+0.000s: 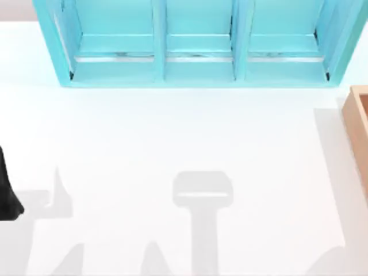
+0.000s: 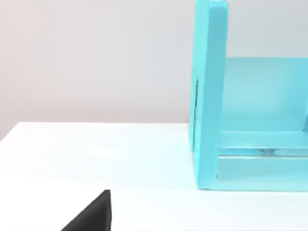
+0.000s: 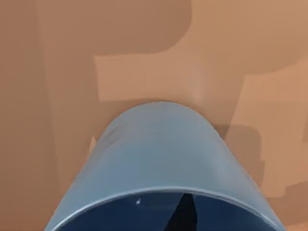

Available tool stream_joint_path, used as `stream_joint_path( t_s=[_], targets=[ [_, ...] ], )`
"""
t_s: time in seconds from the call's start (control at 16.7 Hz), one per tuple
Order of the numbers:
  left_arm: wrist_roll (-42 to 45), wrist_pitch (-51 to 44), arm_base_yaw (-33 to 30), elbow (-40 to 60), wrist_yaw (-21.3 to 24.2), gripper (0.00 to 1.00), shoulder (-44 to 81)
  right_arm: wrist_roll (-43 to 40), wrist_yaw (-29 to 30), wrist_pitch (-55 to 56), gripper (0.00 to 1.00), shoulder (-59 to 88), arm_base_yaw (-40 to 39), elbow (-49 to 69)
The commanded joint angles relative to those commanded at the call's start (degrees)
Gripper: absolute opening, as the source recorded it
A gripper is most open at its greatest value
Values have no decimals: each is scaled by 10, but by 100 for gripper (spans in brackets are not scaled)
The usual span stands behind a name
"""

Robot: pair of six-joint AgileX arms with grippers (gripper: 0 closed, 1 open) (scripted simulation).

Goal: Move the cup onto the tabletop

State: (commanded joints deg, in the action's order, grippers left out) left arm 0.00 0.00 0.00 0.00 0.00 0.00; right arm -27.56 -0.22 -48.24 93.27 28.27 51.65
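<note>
The white tabletop (image 1: 172, 138) carried a turquoise shelf unit (image 1: 198, 43) along its far edge and a tan wooden box (image 1: 359, 132) at its right side. Inside that box, on its wooden floor, stood the blue cup (image 3: 159, 159).

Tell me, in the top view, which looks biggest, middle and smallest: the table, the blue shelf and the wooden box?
1. The table, biggest by far.
2. The blue shelf.
3. The wooden box, smallest, though the picture's edge cuts it off, so its full size is unsure.
</note>
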Motion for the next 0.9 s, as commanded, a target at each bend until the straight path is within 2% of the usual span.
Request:
stream_joint_path(
  t_s=[0.24, 0.9],
  targets=[
    [0, 0, 0, 0, 0, 100, 0, 0, 0, 0, 2, 0, 0, 0],
    [0, 0, 0, 0, 0, 100, 0, 9, 0, -9, 0, -2, -5, 4]
  ],
)
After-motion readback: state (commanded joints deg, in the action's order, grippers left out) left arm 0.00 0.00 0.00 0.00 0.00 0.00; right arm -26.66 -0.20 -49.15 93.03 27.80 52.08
